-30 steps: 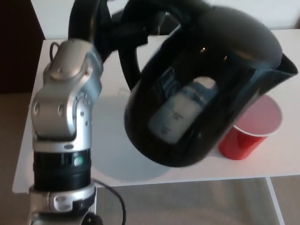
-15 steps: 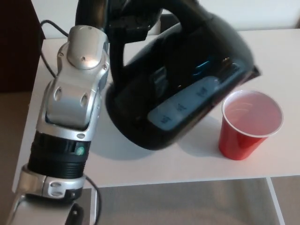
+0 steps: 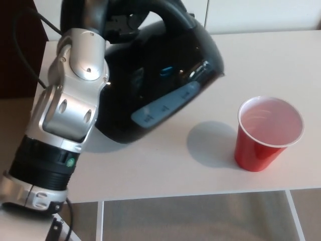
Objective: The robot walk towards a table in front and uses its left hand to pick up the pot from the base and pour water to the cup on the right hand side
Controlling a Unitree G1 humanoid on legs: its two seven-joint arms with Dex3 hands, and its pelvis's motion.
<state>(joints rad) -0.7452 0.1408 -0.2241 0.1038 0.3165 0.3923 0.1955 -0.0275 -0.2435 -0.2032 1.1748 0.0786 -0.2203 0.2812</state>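
Observation:
A black electric kettle (image 3: pixel 160 80) hangs over the left half of the white table (image 3: pixel 200 170), tipped far over to the right, spout pointing right. My left hand (image 3: pixel 108 20) is shut on its handle at the top left; the silver forearm (image 3: pixel 65 115) runs down the picture's left side. A red plastic cup (image 3: pixel 268 133) stands upright at the right front of the table, well clear of the kettle's spout, with a pale inside. The kettle's base is hidden behind kettle and arm. My right hand does not show.
The table's front edge (image 3: pixel 200 197) runs across the lower picture, with beige floor below. A black cable (image 3: pixel 25 45) loops at the left beside a dark panel. A white wall lies behind the table.
The kettle is still tilted but has moved left, away from the cup. My left arm has drawn back to the left with it.

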